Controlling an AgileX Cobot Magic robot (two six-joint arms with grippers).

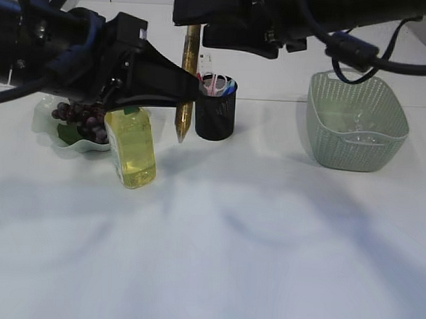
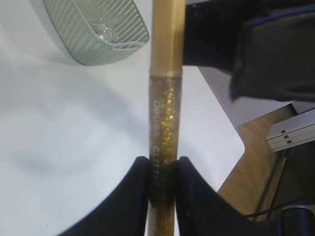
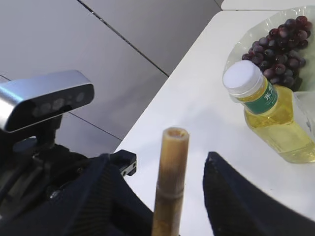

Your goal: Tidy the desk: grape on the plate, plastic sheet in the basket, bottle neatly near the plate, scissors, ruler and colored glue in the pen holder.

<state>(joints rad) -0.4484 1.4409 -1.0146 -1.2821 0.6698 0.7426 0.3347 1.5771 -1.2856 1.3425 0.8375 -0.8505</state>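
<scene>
Colored glue (image 1: 187, 85) upright at upper centre, long axis vertical, clamped low by left gripper (image 1: 189, 91), top between right gripper's (image 3: 172, 196) parted jaws, just left of pen holder (image 1: 215, 116).

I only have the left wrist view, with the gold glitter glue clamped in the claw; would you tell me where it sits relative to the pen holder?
Observer: The glitter glue hangs upright, tip down, just left of the pen holder, not over it.
Operator: Thank you. Is the other claw on the glue too?
Observer: The right claw straddles the glue's top end, jaws open and apart from it.
Operator: What is already in the holder?
Observer: Pink-handled scissors stand in it.
Operator: And the rest of the desk?
Observer: The grapes are on the plate, with the bottle standing right beside it.
</scene>
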